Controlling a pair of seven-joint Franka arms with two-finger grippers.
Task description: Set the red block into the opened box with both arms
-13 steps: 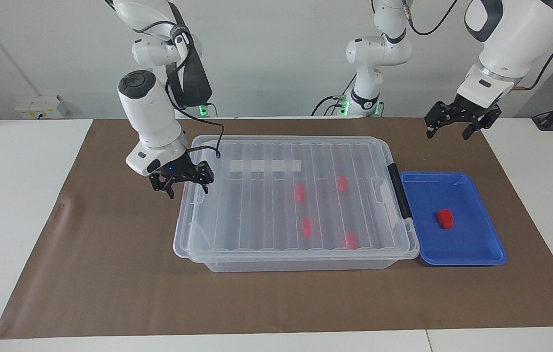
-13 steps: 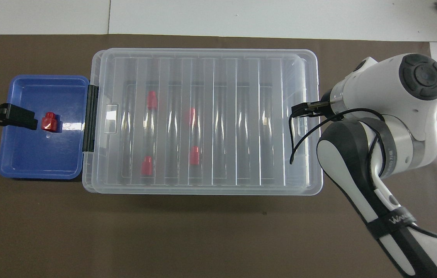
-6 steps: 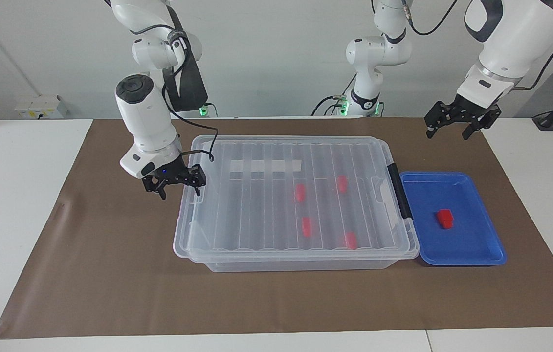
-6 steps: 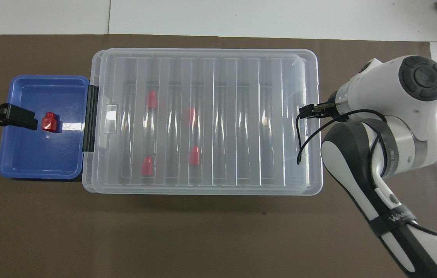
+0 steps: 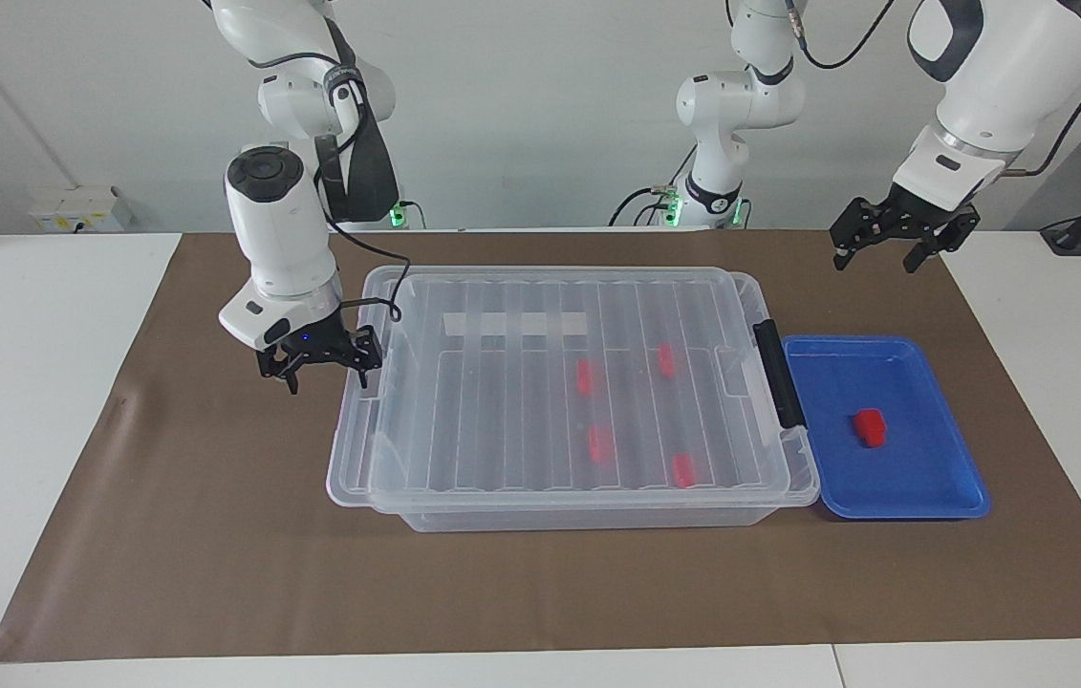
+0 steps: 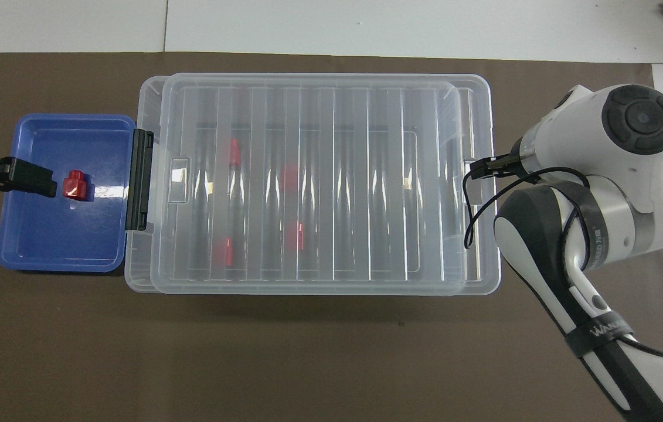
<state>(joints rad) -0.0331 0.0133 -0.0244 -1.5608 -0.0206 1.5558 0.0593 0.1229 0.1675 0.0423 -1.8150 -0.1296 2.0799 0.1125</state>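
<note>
One red block (image 5: 870, 427) (image 6: 76, 185) lies in the blue tray (image 5: 922, 483) (image 6: 44, 249). The clear box (image 5: 578, 519) (image 6: 133, 272) holds several more red blocks under its ribbed lid (image 5: 502, 420) (image 6: 331, 117). The lid lies on the box, shifted toward the right arm's end and overhanging there. A black clip handle (image 5: 779, 373) (image 6: 139, 179) sits at the tray end. My right gripper (image 5: 328, 371) (image 6: 482, 169) is open at the lid's overhanging edge, one fingertip against the rim. My left gripper (image 5: 876, 253) hangs open and empty, high over the mat by the tray.
A brown mat (image 5: 215, 554) covers the table's middle, with white table around it. The blue tray stands against the box at the left arm's end. A slimmer white arm (image 5: 726, 134) with a green-lit base stands at the robots' edge.
My right gripper has moved toward the right arm's end of the table, and the lid has slid with it off the tray end of the box. The left arm waits unmoved.
</note>
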